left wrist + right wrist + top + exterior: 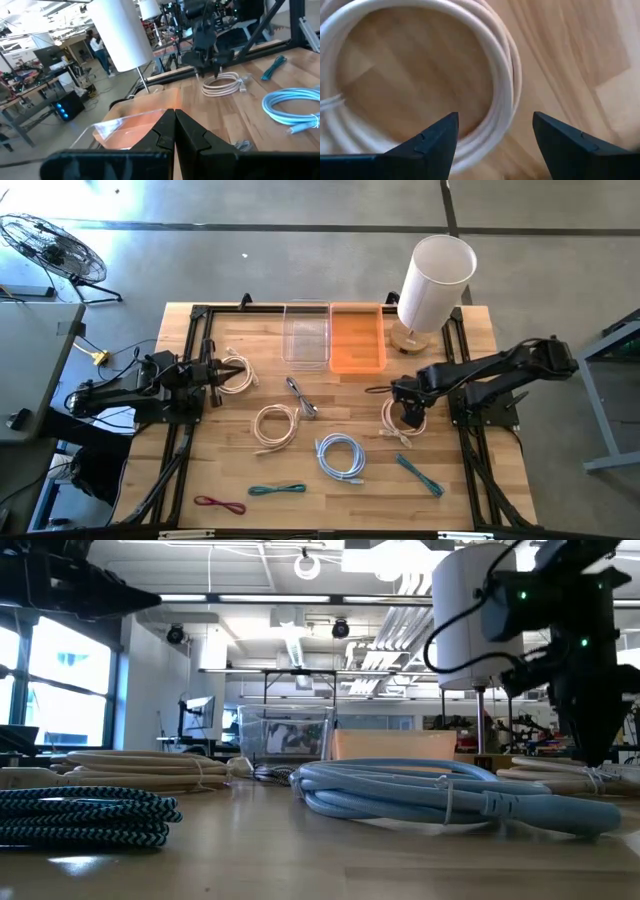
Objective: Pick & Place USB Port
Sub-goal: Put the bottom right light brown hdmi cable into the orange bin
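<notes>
Several coiled cables lie flat on the wooden table. My right gripper (pixel 409 416) (pixel 495 137) is open and points down over a cream coiled cable (pixel 397 420) (pixel 492 75) on the table's right side. Its fingers stand on either side of the coil's bundled strands (pixel 501 116), with no touch showing. In the low view it (pixel 592 745) comes down onto that coil (pixel 560 778). My left gripper (pixel 216 371) (pixel 174 125) is shut and waits level at the table's left side, beside another cream coil (pixel 236 374).
A clear bin (pixel 307 335) and an orange bin (pixel 357 338) stand at the far edge, with a white cylinder lamp (pixel 433 280) to their right. Also lying about are a cream coil (pixel 275 426), a light blue coil (pixel 340 456), a grey cable (pixel 302 397), teal cables (pixel 277 490) (pixel 420 476) and a red cable (pixel 220 505).
</notes>
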`<state>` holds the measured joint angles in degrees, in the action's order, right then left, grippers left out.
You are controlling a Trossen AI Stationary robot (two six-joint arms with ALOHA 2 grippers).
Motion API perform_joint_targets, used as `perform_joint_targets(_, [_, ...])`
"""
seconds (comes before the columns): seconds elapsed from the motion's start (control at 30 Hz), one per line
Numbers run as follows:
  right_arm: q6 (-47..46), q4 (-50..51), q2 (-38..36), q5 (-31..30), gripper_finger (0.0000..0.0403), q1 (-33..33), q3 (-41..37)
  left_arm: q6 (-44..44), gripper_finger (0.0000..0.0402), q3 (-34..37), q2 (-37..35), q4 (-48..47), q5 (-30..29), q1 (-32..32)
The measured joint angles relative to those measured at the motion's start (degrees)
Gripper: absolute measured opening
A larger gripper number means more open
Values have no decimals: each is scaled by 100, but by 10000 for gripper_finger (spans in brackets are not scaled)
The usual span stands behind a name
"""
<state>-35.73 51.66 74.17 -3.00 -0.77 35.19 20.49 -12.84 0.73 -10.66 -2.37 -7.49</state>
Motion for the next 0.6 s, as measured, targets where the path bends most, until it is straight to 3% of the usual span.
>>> perform_joint_targets(0.17, [-21, -965, -18, 212, 244, 259, -600, 3, 1, 0, 0, -4, 156, 0])
perform_joint_targets(0.23, [-27, -1172, -50, 315, 226, 340, -800, 5, 1, 0, 0, -16, 186, 0])
perform_joint_targets(0.3, [-131, -1224, -72, 325, 186, 366, -877, 7, 1, 0, 0, -30, 186, 0])
perform_joint_targets(0.47, [88, -1054, -50, 333, 30, 382, -774, -96, 1, 0, -1, -125, 243, 0])
perform_joint_targets(0.6, [84, -1027, -24, 248, 28, 370, -641, -151, 1, 0, 0, -199, 310, 0])
